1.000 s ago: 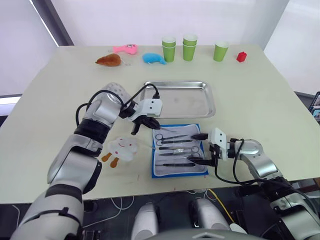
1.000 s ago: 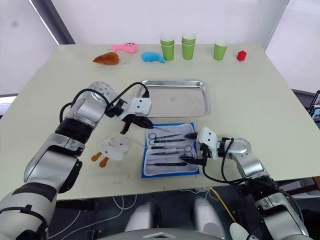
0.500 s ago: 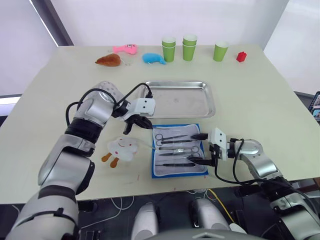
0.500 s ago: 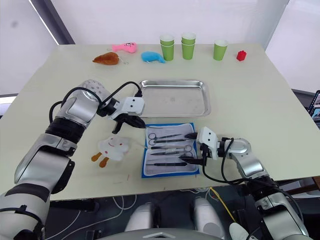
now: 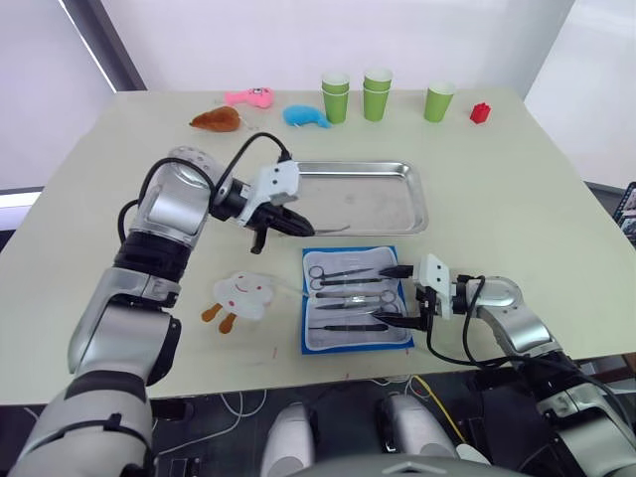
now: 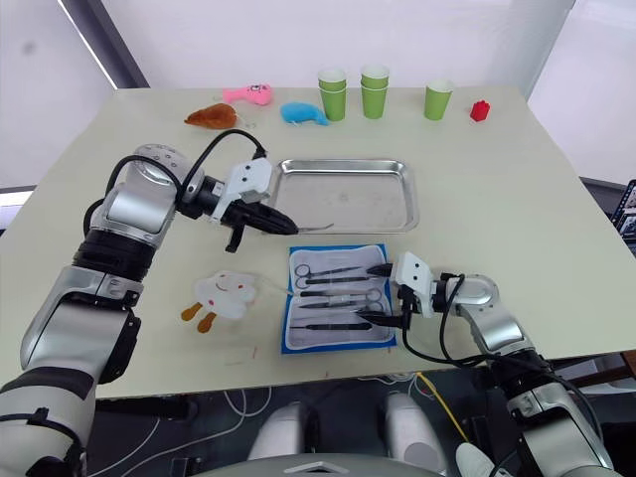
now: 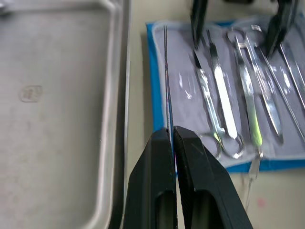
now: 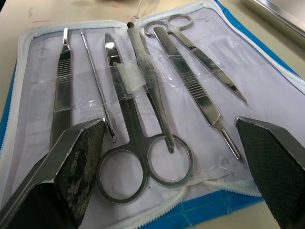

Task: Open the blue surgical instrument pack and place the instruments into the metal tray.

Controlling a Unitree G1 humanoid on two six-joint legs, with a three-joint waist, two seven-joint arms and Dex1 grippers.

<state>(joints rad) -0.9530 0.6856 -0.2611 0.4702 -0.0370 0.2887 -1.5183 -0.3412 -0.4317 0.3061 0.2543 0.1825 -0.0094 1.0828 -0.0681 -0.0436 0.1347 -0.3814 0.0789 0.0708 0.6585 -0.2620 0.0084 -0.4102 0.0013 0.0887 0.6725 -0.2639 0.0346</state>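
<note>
- The left gripper (image 5: 281,223), closed on a thin probe (image 7: 166,81), had lifted away from the blue surgical instrument pack (image 5: 355,312) over the last second and stood at the metal tray's (image 5: 363,197) near-left corner.
- The probe's tip reached over the tray's near rim; release had not yet occurred.
- The right gripper (image 5: 405,296) remained open over the pack, which lay open near the desk's front edge.
- Remaining instruments (image 8: 143,114) stayed strapped in the lining.

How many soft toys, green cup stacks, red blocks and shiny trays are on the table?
Soft toys: 4 (pink toy, brown toy, blue toy, white toy)
Green cup stacks: 3
Red block: 1
Metal tray: 1
Total: 9
</note>
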